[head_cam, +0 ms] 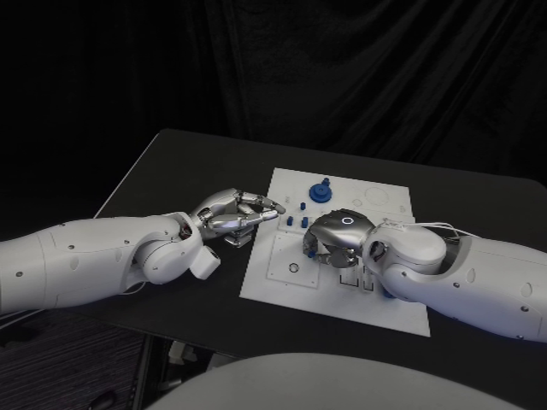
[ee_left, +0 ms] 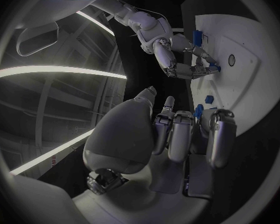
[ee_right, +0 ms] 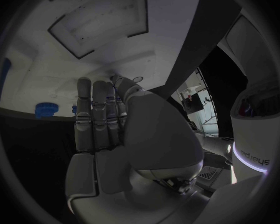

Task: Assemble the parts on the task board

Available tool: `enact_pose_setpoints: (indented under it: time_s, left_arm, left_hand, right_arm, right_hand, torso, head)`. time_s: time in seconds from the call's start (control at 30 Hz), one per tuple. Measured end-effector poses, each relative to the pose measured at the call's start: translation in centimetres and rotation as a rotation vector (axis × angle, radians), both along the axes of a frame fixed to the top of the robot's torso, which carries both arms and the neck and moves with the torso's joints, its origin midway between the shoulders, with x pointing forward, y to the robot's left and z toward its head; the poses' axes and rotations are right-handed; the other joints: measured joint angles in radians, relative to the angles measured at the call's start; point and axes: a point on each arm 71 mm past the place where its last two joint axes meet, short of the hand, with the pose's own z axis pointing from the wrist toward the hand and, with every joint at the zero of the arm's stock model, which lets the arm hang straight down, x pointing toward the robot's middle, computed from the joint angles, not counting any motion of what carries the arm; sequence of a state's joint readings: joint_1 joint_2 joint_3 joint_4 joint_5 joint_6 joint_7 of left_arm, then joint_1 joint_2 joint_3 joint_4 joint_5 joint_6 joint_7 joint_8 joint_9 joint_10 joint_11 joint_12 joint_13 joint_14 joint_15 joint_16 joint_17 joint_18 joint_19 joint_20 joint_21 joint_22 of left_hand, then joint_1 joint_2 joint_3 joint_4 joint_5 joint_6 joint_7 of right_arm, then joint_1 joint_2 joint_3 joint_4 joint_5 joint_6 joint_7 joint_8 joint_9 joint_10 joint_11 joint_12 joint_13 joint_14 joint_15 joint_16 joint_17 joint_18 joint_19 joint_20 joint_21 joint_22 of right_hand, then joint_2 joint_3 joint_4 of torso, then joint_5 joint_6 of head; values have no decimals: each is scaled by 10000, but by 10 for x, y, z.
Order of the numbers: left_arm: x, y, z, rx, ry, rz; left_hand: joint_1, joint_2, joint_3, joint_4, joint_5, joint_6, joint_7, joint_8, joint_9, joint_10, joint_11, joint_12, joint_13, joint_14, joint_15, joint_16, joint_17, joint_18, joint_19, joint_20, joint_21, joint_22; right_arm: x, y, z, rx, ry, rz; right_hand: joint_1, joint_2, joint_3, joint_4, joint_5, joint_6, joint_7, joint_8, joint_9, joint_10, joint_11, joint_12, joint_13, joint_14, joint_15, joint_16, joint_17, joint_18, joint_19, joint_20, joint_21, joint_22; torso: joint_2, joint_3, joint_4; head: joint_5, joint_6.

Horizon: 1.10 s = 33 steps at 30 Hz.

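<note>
Black table (head_cam: 175,162), white board (head_cam: 286,282) at centre. Nearest: right hand (head_cam: 335,239), fingers down on the board's middle, touching a small blue part (ee_left: 216,68) at their tips; whether they grip it, I cannot tell. Left hand (head_cam: 237,213) sits just off the board's left edge, fingers curled, seemingly holding nothing; beyond both, a blue gear (head_cam: 320,190) stands at the far end.

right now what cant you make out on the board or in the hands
- Board under the right hand: head view, hidden by hand and arm.
- Whether the right hand pinches a part: wrist view, fingertips too small.
- Left hand: head view, curled fingers hide any part.
- Small blue parts: too small to tell shape.
</note>
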<state>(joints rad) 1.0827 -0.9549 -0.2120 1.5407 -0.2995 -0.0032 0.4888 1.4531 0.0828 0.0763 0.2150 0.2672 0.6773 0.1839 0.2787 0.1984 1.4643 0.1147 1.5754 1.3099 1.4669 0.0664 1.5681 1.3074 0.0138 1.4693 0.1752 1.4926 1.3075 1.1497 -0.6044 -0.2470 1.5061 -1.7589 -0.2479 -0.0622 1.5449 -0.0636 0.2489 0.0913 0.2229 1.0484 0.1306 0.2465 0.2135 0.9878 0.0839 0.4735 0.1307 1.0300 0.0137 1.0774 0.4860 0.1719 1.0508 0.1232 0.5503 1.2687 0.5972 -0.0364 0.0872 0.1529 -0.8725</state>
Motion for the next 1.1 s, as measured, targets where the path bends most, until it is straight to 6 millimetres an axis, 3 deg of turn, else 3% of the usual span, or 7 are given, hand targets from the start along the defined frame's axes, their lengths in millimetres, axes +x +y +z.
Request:
enact_pose_setpoints:
  time_s: [0.17,0.37,0.47,0.53,0.67,0.93,1.1]
  left_arm:
    - [0,0,0,3,13,-11]
    - [0,0,-1,-3,35,-40]
    - [0,0,-1,-7,45,-52]
    - [0,0,-1,-6,51,-55]
    - [0,0,-1,-1,64,-60]
    - [0,1,-1,23,82,-40]
    - [0,2,-1,39,93,-24]
  left_hand:
    - [0,0,0,0,0,0,0,0,-12,0,0,1,0,0,0,0,0,0,0,0,0,0]
    - [-1,-1,0,0,0,-1,0,0,-11,0,0,2,0,0,0,0,0,0,0,0,0,-1]
    - [-1,-1,0,0,0,-1,0,0,-11,0,0,6,0,0,0,0,0,0,0,0,0,-1]
    - [-1,-1,0,0,0,-1,0,0,-11,0,0,7,1,0,0,0,0,0,0,-1,0,-1]
    - [-2,-2,0,0,0,0,0,0,-11,0,0,7,1,0,0,0,0,0,0,0,1,-1]
    - [-6,-6,0,0,0,-1,0,0,-25,0,0,8,4,0,0,0,0,0,-1,-1,1,-1]
    - [-6,-7,0,0,0,-1,0,0,-25,0,0,8,6,0,0,0,0,0,-1,-1,1,-1]
  right_arm:
    - [0,0,-2,-121,80,-33]
    - [1,-1,-5,-310,193,-102]
    - [2,0,-5,-353,220,-101]
    - [2,-1,-5,-376,228,-120]
    - [3,-1,-5,-353,210,-145]
    - [2,-11,-4,-64,85,-237]
    - [1,-16,2,295,-41,-250]
  right_hand:
    - [-152,-148,60,60,1,-438,216,-434,-109,-295,180,-251,-103,-129,129,0,-36,0,0,0,-165,-36]
    - [-431,-427,108,108,-198,-1605,596,-1320,-596,-1363,531,-407,-92,-460,459,-49,-49,-1,-178,302,-454,-102]
    - [-558,-443,-37,68,-355,-2367,323,-1728,-870,-2382,761,-509,-107,-664,664,-49,-49,1,-287,475,-667,-159]
    - [-635,-364,-285,18,-440,-3262,123,-1825,-1117,-3183,887,-304,-12,-808,808,42,-40,1,-340,628,-839,-204]
    - [-633,-363,-573,-47,-514,-4122,-136,-1839,-1350,-4046,985,46,118,-964,888,153,-37,0,-350,696,-993,-227]
    - [-568,-301,-684,-102,-484,-4160,-162,-1839,-1404,-4541,1004,497,213,-1055,910,202,-75,-1,-377,735,-1065,-227]
    - [-405,-138,-662,-201,-337,-3139,-41,-1514,-1299,-4423,961,1105,330,-1055,910,301,-135,0,-285,752,-1065,-135]
  torso:
    - [-1,0,0]
    - [-2,5,-2]
    - [-2,5,-3]
    - [-2,5,-4]
    - [-2,4,-6]
    - [0,7,-6]
    - [-2,8,-6]
  head:
    - [-4,0]
    - [-7,0]
    - [0,0]
    - [1,0]
    - [10,0]
    - [-16,0]
    - [-40,0]
